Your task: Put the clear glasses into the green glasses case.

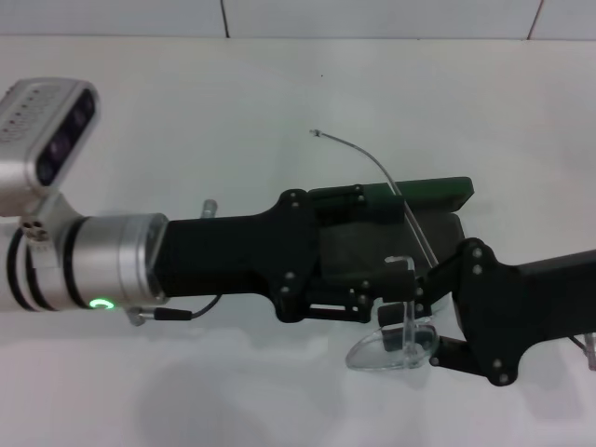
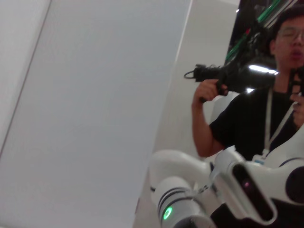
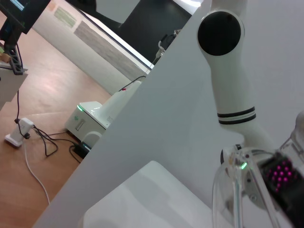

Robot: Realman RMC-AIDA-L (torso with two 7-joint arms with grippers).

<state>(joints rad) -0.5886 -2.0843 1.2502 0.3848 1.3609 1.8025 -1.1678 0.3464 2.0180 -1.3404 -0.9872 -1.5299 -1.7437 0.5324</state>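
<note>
The work surface is a plain white matte tabletop (image 1: 233,102), bare of marks apart from soft shadows near its front edge; along its far side a pale wall with thin dark seams (image 1: 223,17) closes off the head view. Near the middle lies the dark green rectangular hinged glasses case (image 1: 438,191), open, with its lid raised at the far side and its dark grey-green lining partly hidden under the arms. The left gripper (image 1: 358,256), black and blocky, reaches across from the left over the case; its fingers are spread. The right gripper (image 1: 419,312) comes in from the right at the near edge of the case and pinches the transparent colourless plastic glasses (image 1: 391,349) by the lens, one thin clear arm (image 1: 372,163) arching up over the lid. In the left wrist view a person in a black T-shirt (image 2: 256,118) stands beyond a white wall. The right wrist view shows a wooden floor (image 3: 28,180) with white cables and a white box with a green light (image 3: 90,118)
</note>
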